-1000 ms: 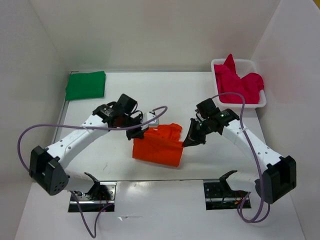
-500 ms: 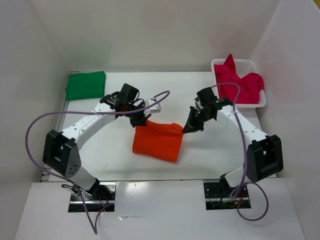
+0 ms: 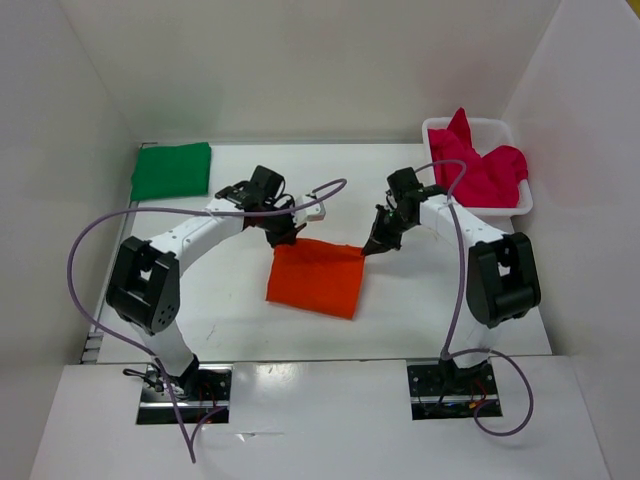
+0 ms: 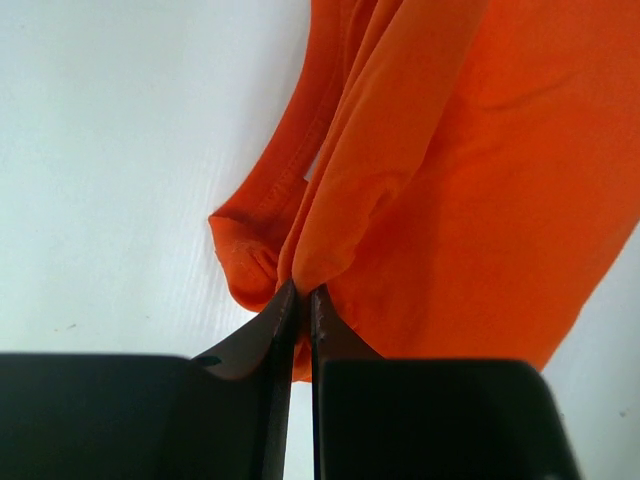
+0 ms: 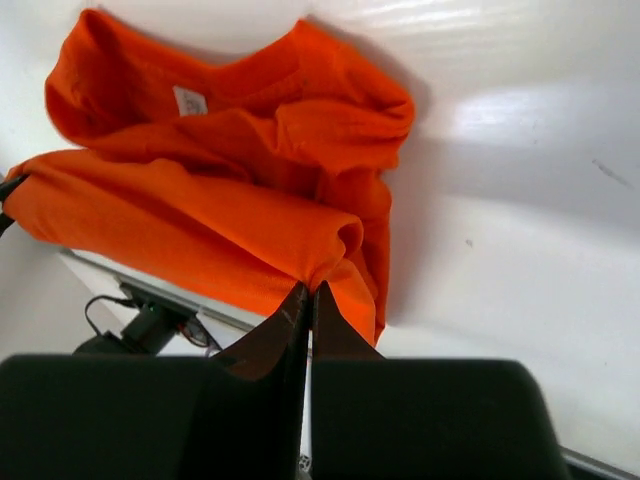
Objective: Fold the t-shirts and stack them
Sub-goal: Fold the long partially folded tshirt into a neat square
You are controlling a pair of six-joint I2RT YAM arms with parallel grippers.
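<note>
The orange t-shirt [image 3: 318, 278] lies folded in the middle of the table, its far edge lifted by both grippers. My left gripper [image 3: 283, 236] is shut on the shirt's far left corner [image 4: 300, 262]. My right gripper [image 3: 371, 248] is shut on the far right corner [image 5: 325, 262]. The green t-shirt [image 3: 172, 170] lies folded flat at the far left. The magenta-red t-shirt [image 3: 478, 168] sits crumpled in the white basket [image 3: 524, 205] at the far right.
White walls close in the table on the left, back and right. A purple cable [image 3: 100, 235] loops from each arm. The arm bases [image 3: 185, 385] sit at the near edge.
Both grippers have carried the orange shirt's held edge away from the bases, toward the far side. The raised fold has come down and the shirt now lies flatter.
</note>
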